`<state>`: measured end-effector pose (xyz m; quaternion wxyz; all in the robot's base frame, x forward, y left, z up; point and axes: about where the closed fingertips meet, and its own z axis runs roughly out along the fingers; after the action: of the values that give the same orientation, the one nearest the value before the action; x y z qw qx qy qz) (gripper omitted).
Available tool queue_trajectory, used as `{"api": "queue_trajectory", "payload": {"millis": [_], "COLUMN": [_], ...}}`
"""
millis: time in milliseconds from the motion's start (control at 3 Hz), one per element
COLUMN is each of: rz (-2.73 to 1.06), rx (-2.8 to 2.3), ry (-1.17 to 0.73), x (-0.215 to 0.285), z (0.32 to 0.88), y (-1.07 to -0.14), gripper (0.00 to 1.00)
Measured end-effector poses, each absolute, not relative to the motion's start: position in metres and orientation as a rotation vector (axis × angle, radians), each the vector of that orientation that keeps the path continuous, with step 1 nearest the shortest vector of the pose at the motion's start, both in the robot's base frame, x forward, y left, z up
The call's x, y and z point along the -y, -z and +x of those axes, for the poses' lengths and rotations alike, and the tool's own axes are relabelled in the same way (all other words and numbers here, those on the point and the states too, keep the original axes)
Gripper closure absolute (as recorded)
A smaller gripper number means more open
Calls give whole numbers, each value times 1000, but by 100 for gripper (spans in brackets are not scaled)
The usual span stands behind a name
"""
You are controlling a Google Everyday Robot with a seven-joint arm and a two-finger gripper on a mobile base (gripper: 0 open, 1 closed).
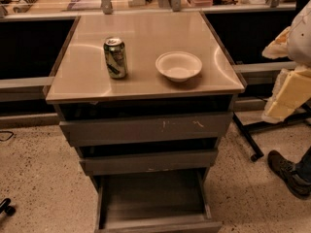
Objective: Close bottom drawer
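- Camera view looked down on a desk [87, 76] set over a stack of three drawers. The bottom drawer [153, 195] stood pulled well out from the cabinet, with its shallow tray open to view.
- The plain front of that drawer lay at the lower edge of the view. It was well forward of the middle drawer [148, 161] and the top drawer [146, 128], which both sat close in against the cabinet as far as could be judged.
- The tool [291, 93] appeared as a pale cream shape at the right edge, beside the desk and about level with the desk top. It was well apart from the bottom drawer and touched no part of it.
- Whether the tool was open or closed, I could not tell.
- By my judgement, nothing of the closing had been done: the drawer was out and nothing pressed on it.
- What was left was the whole job. The tool had to come down and round to the front of the stack, meet the plain front squarely, and push straight in until that front lined up under the middle drawer.
- A can [115, 57] and a bowl [178, 66] stood upright and apart on the desk and had no part in the work.
- A person's shoe [286, 173] rested on the floor to the right, low beside the stack, so the arm's way down probably needed care.
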<state>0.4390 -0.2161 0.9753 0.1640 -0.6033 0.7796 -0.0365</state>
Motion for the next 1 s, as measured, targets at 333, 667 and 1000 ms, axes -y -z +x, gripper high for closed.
{"api": "queue_trajectory", "payload": {"millis": [333, 667, 1000], "rz": [-1701, -1694, -1704], "rx": [-2221, -2208, -2205], "ry": [66, -62, -161], "x": [216, 209, 198], "z": [440, 432, 427], "y": [-940, -857, -770], "gripper": [46, 69, 90]}}
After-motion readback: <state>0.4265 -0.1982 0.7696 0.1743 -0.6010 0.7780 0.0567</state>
